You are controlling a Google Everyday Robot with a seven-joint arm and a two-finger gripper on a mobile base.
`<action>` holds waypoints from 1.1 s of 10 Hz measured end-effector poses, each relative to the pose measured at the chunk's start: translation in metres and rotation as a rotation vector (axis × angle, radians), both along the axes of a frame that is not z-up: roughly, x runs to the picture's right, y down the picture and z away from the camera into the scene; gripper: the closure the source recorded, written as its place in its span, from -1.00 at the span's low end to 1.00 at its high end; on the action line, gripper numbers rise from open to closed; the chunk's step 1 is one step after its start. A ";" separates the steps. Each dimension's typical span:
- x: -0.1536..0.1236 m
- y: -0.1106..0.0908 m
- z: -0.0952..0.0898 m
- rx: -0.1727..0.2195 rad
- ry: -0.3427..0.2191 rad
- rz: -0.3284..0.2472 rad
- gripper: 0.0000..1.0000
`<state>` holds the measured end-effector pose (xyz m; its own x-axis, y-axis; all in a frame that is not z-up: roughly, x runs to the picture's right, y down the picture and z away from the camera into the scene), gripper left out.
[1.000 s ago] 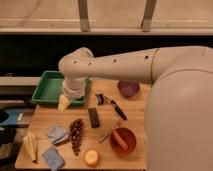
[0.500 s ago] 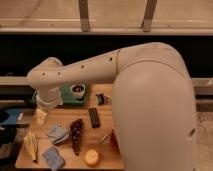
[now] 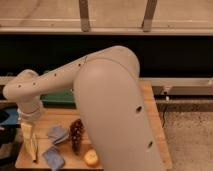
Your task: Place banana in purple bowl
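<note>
The banana (image 3: 33,148) is pale yellow and slim and lies on the wooden table (image 3: 55,119) near its front left corner. My gripper (image 3: 26,131) hangs from the wrist directly above the banana's far end, still well clear of it. The purple bowl is hidden behind my large white arm (image 3: 110,110), which fills the middle and right of the view.
A dark grape bunch (image 3: 76,135) lies right of the banana. Two blue-grey packets (image 3: 57,133) (image 3: 52,158) lie between them. A round yellow-orange fruit (image 3: 91,158) sits at the front edge. A green tray (image 3: 56,98) stands at the back left, partly hidden.
My arm has swung left and down from over the green tray to the table's left side. The gripper has come down above the banana, and the arm now covers the bowls.
</note>
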<state>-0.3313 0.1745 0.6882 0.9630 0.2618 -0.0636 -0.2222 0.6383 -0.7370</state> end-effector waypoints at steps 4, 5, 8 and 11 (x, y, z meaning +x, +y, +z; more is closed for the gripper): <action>-0.013 0.016 -0.003 -0.025 -0.037 -0.067 -0.60; -0.014 0.016 -0.004 -0.025 -0.039 -0.068 -0.60; -0.016 0.018 -0.001 -0.036 -0.041 -0.064 -0.60; -0.051 0.048 0.014 -0.080 -0.108 -0.026 -0.60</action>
<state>-0.3826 0.2225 0.7021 0.9717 0.2353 0.0213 -0.1231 0.5811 -0.8045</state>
